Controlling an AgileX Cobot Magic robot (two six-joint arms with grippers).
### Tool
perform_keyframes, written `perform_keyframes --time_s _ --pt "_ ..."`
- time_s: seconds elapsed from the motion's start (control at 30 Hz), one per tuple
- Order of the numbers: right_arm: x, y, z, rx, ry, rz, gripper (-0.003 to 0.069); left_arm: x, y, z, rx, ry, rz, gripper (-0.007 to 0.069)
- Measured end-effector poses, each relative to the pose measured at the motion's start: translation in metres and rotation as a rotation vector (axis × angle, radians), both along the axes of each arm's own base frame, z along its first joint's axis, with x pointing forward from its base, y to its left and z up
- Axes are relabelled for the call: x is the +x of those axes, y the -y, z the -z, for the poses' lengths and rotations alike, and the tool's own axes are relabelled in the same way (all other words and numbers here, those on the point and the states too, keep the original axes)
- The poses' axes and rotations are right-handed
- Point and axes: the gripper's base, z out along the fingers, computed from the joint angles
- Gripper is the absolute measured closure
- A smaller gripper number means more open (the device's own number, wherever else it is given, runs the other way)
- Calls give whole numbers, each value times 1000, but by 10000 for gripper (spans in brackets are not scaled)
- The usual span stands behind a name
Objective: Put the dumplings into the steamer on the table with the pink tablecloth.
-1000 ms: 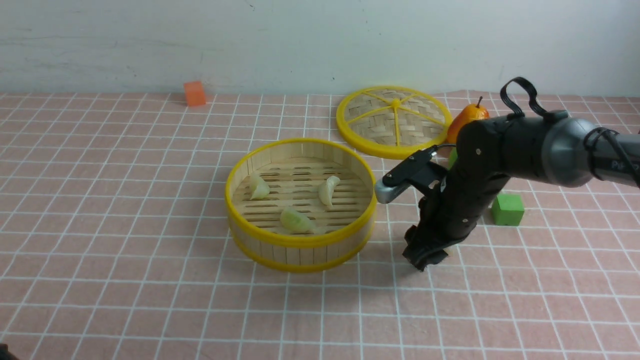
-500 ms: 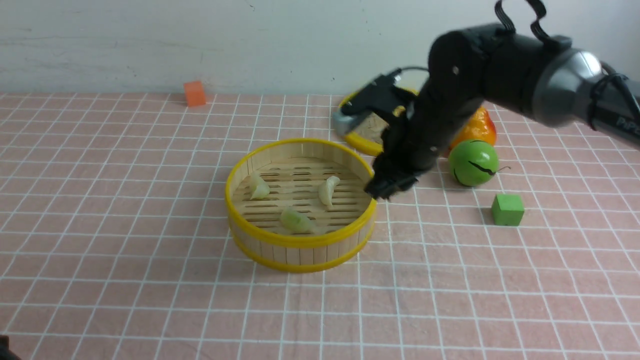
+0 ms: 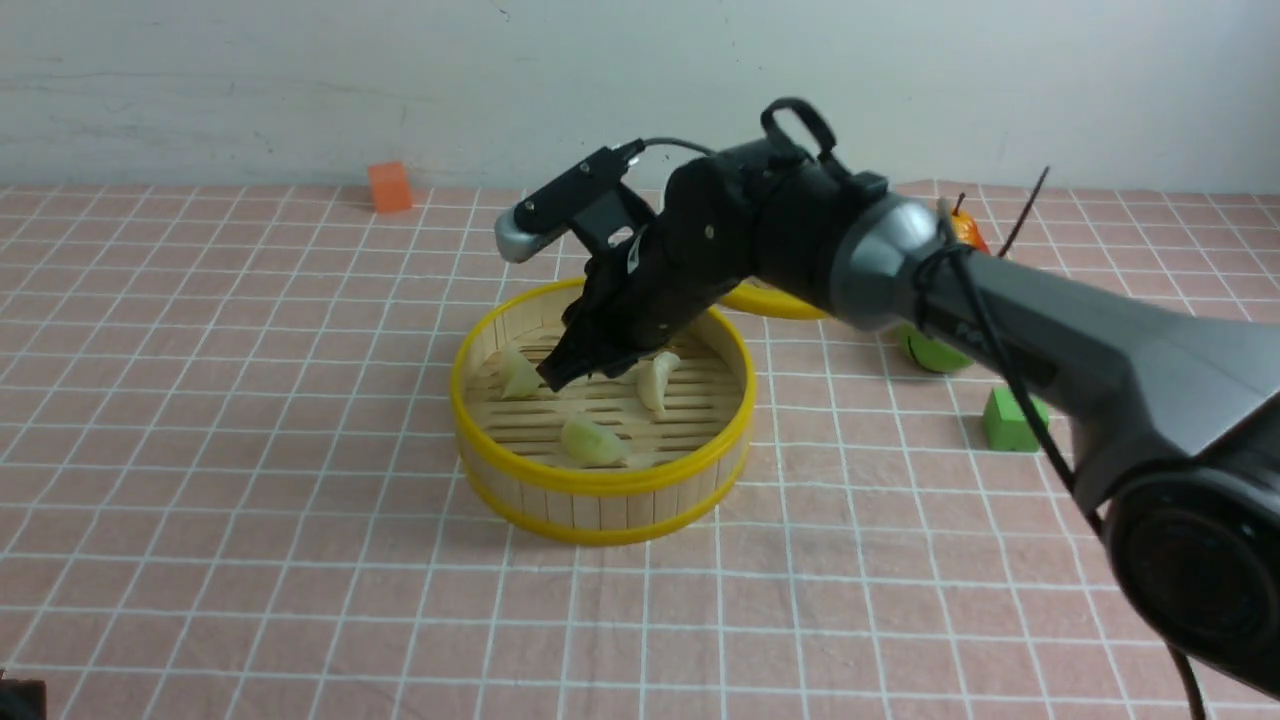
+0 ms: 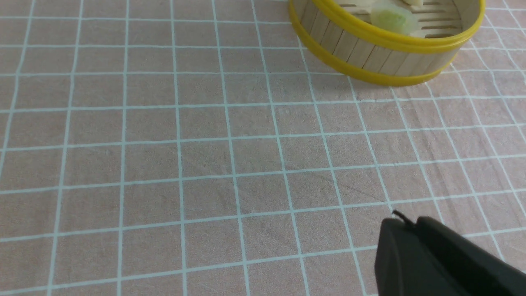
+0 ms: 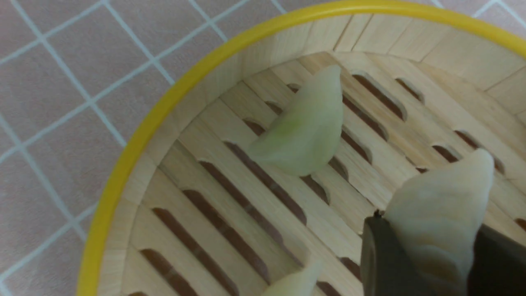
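The steamer (image 3: 600, 485) stands mid-table on the pink tablecloth (image 3: 250, 400). Three dumplings lie on its slotted floor: one at the left (image 3: 518, 372), one at the right (image 3: 657, 380), one at the front (image 3: 590, 440). My right gripper (image 3: 560, 375) hangs over the steamer's inside, just above the floor near the left dumpling. In the right wrist view it (image 5: 435, 250) is shut on another dumpling (image 5: 439, 205), beside a lying dumpling (image 5: 304, 135). In the left wrist view my left gripper (image 4: 409, 224) is shut and empty, high over the cloth, well short of the steamer (image 4: 370, 49).
Behind the right arm lies the yellow-rimmed lid (image 3: 775, 300), mostly hidden. A green round fruit (image 3: 925, 352), an orange pear (image 3: 967, 228) and a green cube (image 3: 1008, 420) sit at the right. An orange cube (image 3: 389, 187) rests by the back wall.
My right arm has risen from the cloth to the right of the steamer and swung left over its inside. Its jaws have narrowed onto the dumpling. The three dumplings inside have not moved.
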Motion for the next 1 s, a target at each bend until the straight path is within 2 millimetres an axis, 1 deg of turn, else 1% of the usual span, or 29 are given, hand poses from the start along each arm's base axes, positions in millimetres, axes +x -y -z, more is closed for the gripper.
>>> perform_keyframes --time_s 0.03,0.07,0.1,0.13,0.17,0.3,0.37,0.5,0.53,0.6,0.63,0.7,0.73,0.77,0.83,0.9,1.0 --pt "0 0 0 1 2 0 459 0 0 0 0 0 0 593" --pt "3 -2 13 -3 -3 2 459 0 0 0 1 0 0 592" --pt "4 -3 20 -6 -8 4 459 0 0 0 2 1 0 589" --pt "5 -3 20 -5 -7 4 459 0 0 0 2 1 0 589" --pt "6 -4 27 -5 -6 6 459 0 0 0 5 2 0 589" --pt "8 -5 28 3 7 8 459 0 -1 0 14 5 -3 588" --pt "8 -5 28 5 10 8 438 0 -1 0 15 6 -3 588" --pt "8 -5 28 7 13 8 274 0 -1 0 17 7 -4 587" --pt "8 -5 28 5 10 8 220 0 -1 0 17 7 -4 587" --pt "7 -4 26 -1 1 6 156 0 -1 0 18 6 -3 587" --pt "5 -3 21 -8 -6 3 118 0 -1 0 18 6 -3 587" --pt "3 -2 16 -15 -18 0 92 0 -1 0 20 2 -3 587" --pt "0 0 2 -14 -16 -3 79 0 -1 1 23 -7 -4 586" --pt "-2 1 -7 -14 -18 -6 78 0 -2 1 25 -12 -4 586" --pt "-9 5 -42 -2 -1 -14 94 -1 -2 2 30 -24 -5 586" --pt "-19 11 -78 15 22 -20 128 -2 -2 3 31 -29 -6 586" --pt "-39 24 -129 30 49 -31 221 -9 -4 0 9 5 -5 586"
